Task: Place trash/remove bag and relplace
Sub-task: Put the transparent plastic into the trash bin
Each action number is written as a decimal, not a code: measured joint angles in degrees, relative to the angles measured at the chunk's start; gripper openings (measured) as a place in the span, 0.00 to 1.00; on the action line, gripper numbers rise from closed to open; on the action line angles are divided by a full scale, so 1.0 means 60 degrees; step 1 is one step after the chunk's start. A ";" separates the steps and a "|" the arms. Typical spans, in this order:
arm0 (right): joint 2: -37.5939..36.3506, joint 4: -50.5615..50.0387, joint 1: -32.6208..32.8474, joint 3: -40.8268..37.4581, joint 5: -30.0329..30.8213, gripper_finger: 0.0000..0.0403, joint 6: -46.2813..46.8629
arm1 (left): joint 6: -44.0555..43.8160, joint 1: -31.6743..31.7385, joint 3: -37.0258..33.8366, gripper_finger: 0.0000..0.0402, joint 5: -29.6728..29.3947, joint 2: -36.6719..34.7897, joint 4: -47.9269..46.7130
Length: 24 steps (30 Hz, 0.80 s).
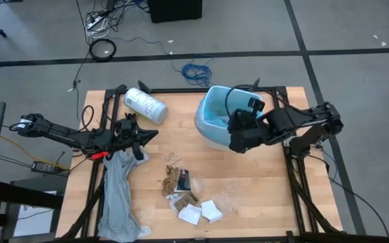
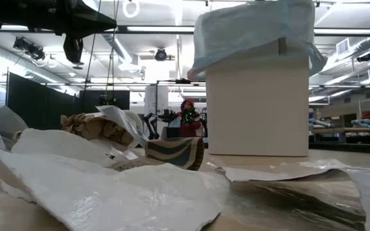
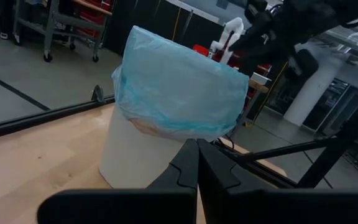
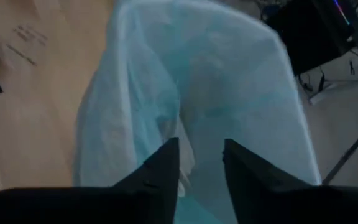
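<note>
Hovered over the blue-lined bin (image 1: 215, 118) with right gripper (image 4: 201, 163) fingers spread and empty, left gripper (image 3: 197, 168) fingers pressed together above the surface (image 1: 262, 189).

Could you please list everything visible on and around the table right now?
bin: one, white, far right part of the table
bag: one, light blue, lining the bin
roll: one, white with print, lying far left of the bin
grey sheet: one, limp, left edge, below the left gripper
trash: several scraps, white and brown, near middle
cables: blue coil, floor beyond the table
left gripper: shut, left side
right gripper: open, over the bin mouth
</note>
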 joint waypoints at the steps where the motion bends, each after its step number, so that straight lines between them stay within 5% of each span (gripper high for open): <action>1: -0.0103 0.0009 -0.0007 0.0063 0.0043 0.32 -0.0026 | -0.0001 0.0001 0.0000 0.02 0.0000 0.0004 0.0002; 6: -0.0763 0.1061 0.0001 0.0154 -0.0164 0.41 -0.0454 | 0.0000 -0.0001 0.0000 0.02 -0.0001 0.0004 -0.0008; 13: -0.1607 0.4597 0.0612 0.0172 -0.2605 0.43 -0.1156 | 0.0001 -0.0003 0.0000 0.02 0.0000 0.0004 -0.0005; 18: -0.1307 0.3841 0.1396 -0.0464 -0.3129 0.42 0.0585 | -0.0001 0.0000 0.0000 0.02 0.0000 0.0004 -0.0009; 24: -0.1315 0.4351 0.2710 -0.3162 -0.2867 0.45 0.3772 | 0.0002 0.0000 0.0000 0.02 -0.0001 0.0004 -0.0008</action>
